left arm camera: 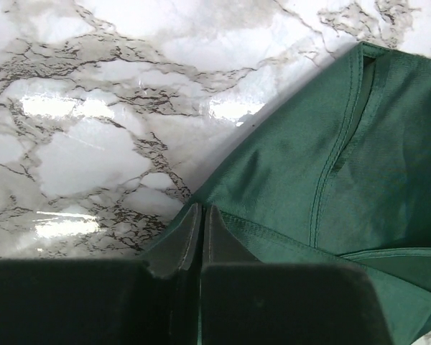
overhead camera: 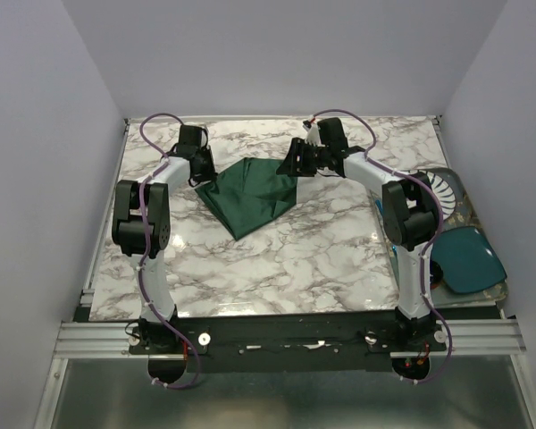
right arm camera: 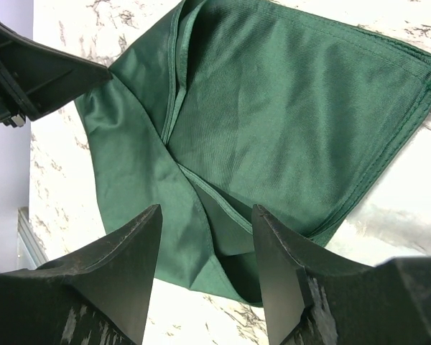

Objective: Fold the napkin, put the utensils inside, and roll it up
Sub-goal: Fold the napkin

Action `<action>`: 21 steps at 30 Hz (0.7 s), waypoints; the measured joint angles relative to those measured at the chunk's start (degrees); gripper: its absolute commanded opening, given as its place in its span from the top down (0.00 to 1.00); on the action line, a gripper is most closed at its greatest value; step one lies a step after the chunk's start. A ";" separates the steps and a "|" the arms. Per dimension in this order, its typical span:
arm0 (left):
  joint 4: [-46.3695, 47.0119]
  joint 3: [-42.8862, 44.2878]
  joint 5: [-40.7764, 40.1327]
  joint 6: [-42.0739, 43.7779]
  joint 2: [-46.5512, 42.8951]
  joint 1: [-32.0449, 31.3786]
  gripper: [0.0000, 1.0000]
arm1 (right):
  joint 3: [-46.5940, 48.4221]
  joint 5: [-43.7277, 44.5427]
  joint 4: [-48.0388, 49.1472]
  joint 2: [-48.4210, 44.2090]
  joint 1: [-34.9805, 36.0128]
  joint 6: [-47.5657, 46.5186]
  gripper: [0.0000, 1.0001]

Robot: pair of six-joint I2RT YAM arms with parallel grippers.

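The dark green napkin (overhead camera: 255, 195) lies loosely folded on the marble table top, towards the back. In the left wrist view its hemmed edge (left arm camera: 359, 165) runs right up to my left gripper (left arm camera: 202, 208). That gripper's jaws stand pressed together at the cloth's left corner, and a sliver of green shows between them. My left gripper (overhead camera: 204, 179) sits at the napkin's left corner. My right gripper (overhead camera: 295, 164) hovers at the cloth's far right corner. Its fingers are open (right arm camera: 207, 212), spread over a turned-up flap of the napkin (right arm camera: 287, 122) and touching nothing. The utensils are out of view.
A tray (overhead camera: 472, 213) stands on the table's right side, holding a teal oval dish (overhead camera: 464, 259) and a white ribbed object (overhead camera: 443, 189). Pale walls enclose the table on three sides. My left gripper's body (right arm camera: 36, 72) shows at the upper left of the right wrist view.
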 measured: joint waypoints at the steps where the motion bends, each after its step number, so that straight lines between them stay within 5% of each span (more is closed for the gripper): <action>1: 0.07 0.00 0.09 -0.33 -0.02 0.00 1.00 | -0.02 0.00 0.00 0.00 0.00 0.02 0.39; 21: 1.97 -6.51 2.67 -4.50 -13.70 -6.82 0.87 | -6.84 0.13 -0.83 -10.95 -1.25 0.46 0.39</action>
